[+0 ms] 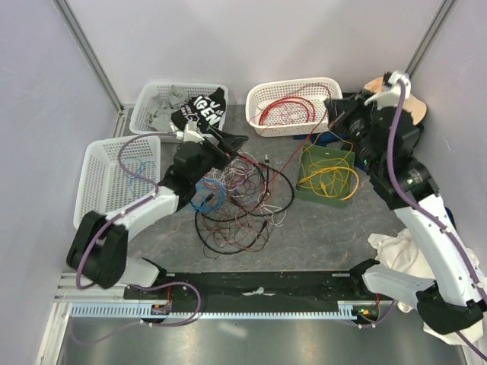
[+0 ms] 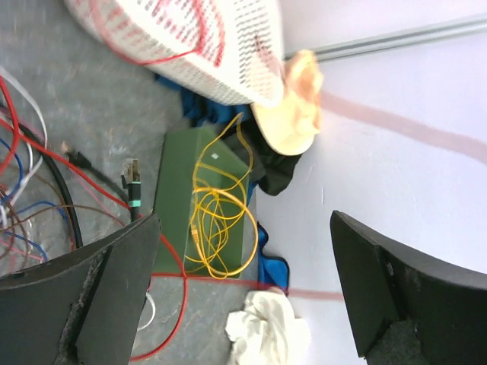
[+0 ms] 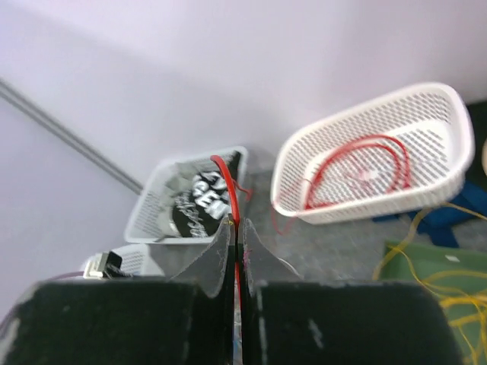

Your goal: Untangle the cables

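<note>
Right hand (image 3: 234, 228) pinched tight on a red cable (image 3: 228, 179); the cable loops up out of the fingertips and bends left. Ahead-right of hand: white basket (image 3: 358, 209) with a red coil (image 3: 380, 141) inside. Straight ahead: second basket (image 3: 152, 201), black printed cloth (image 3: 199, 201) in it. Right of hand: green tray (image 3: 426, 262) holding yellow cable (image 3: 449, 300). Grey worktop (image 3: 335, 243) in between.

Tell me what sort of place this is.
Probably a robot lab cell: plain white partition walls, white plastic mesh baskets on a grey tabletop, and a tangled heap of thin coloured cables.
</note>
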